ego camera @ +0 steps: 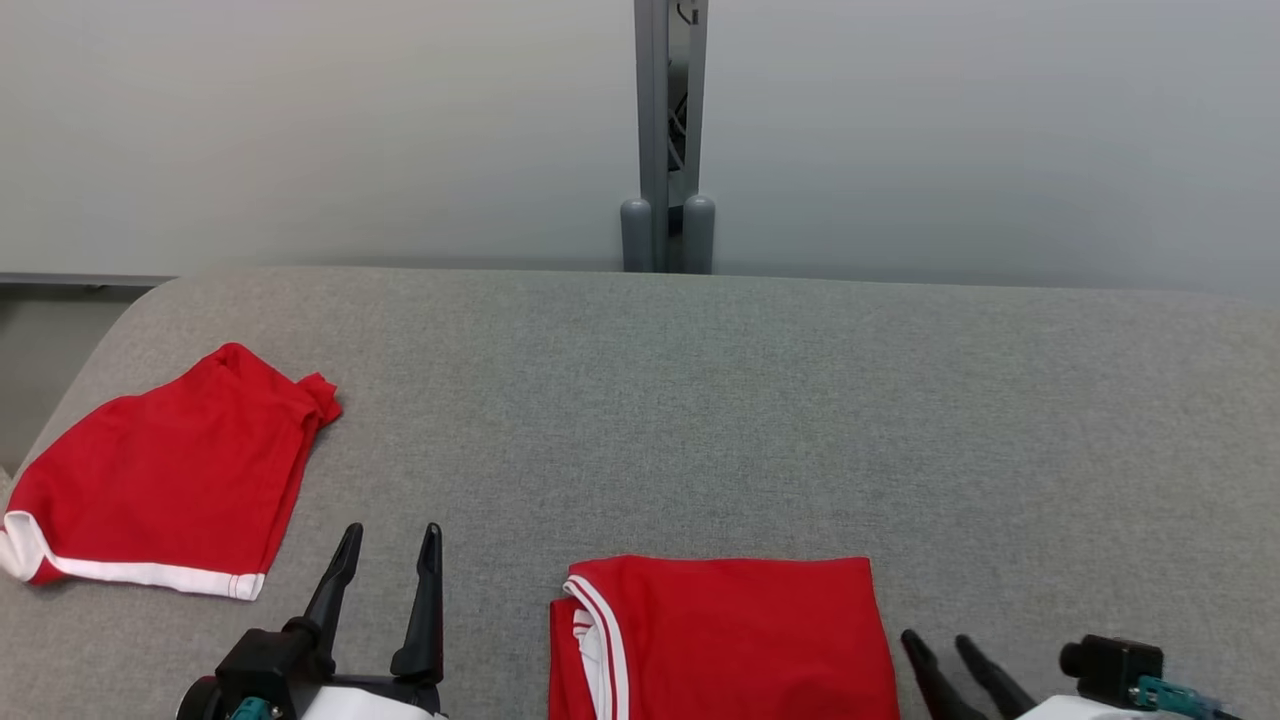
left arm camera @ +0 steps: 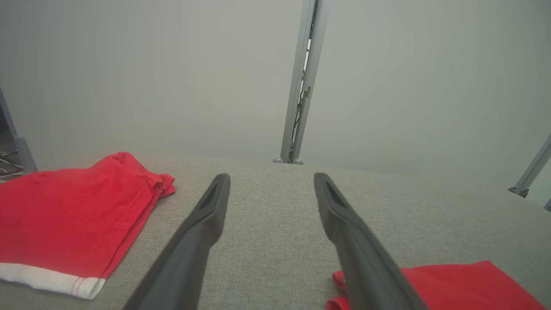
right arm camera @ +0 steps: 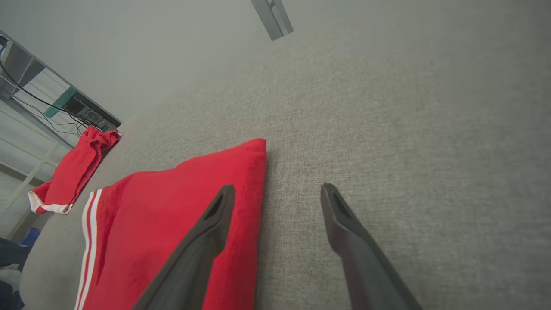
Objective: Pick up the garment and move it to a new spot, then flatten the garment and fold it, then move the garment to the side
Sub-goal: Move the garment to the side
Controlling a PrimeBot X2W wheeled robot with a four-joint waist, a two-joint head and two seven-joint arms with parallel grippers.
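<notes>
folded shirt (ego camera: 720, 640) is lying at 6 o'clock on the desk (ego camera: 700, 400); left claw (ego camera: 392, 530) and right claw (ego camera: 935, 638) are hanging open, empty. next, i reckon: gripping and moving it aside.

A grey cloth table (ego camera: 700, 420) runs before a pale wall (ego camera: 300, 130), with a grey metal post (ego camera: 668, 140) upright at 12 o'clock behind its far edge and red, white-hemmed shorts (ego camera: 170, 480) lying flat at 9 o'clock.
</notes>
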